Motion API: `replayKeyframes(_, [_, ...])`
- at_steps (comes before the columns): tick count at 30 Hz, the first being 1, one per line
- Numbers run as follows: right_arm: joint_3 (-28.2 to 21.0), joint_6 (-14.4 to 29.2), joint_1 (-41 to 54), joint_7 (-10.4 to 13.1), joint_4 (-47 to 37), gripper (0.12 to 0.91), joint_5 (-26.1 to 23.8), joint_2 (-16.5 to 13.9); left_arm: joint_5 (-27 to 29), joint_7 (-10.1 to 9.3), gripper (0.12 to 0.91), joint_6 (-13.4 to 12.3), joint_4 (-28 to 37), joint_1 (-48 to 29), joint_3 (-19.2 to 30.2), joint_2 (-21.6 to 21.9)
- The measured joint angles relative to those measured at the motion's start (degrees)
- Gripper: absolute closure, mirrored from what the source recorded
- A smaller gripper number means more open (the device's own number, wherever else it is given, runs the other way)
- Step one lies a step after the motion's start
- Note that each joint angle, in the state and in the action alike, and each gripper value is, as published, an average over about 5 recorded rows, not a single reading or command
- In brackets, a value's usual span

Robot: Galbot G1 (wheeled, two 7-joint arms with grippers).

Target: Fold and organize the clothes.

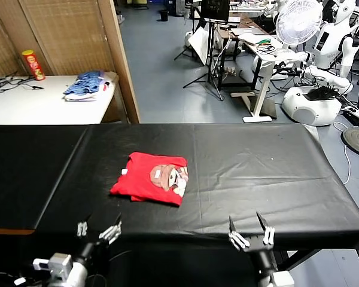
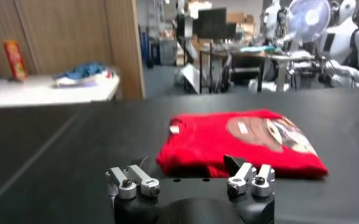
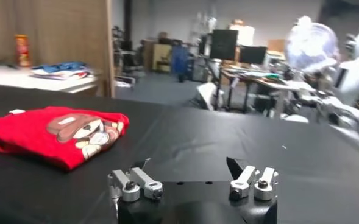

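Along the black table's [image 1: 275, 179] near edge, my left gripper [image 1: 99, 230] and right gripper [image 1: 250, 230] hang spread wide, empty; the folded red T-shirt [image 1: 151, 178] lies mid-table, bare cloth around it.

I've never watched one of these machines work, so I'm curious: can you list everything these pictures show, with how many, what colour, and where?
T-shirt: one, bright red, folded with a brown-and-white print facing up, on the black table left of centre.
Black table: one, covered in black sheet, directly before the robot.
White side table: one, far left behind the black table.
Pile of fabric: one, blue and white, on the white side table.
Canister: one, red and yellow, upright on the white side table.
Fan: one, white, far right background.
Other robots: at least two, white, beside the fan.
Left gripper: one, open, near edge, clear of the T-shirt.
Right gripper: one, open, near edge, right.
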Motion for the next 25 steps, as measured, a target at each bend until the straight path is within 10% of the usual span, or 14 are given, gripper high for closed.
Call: replayKeyframes(25, [0.5,-8.1,-10.2,3.1,6.8,0.227,0.6,1.5,-5.9,1.52,0.232,4.2,-3.0,8.4,-6.8,0.1])
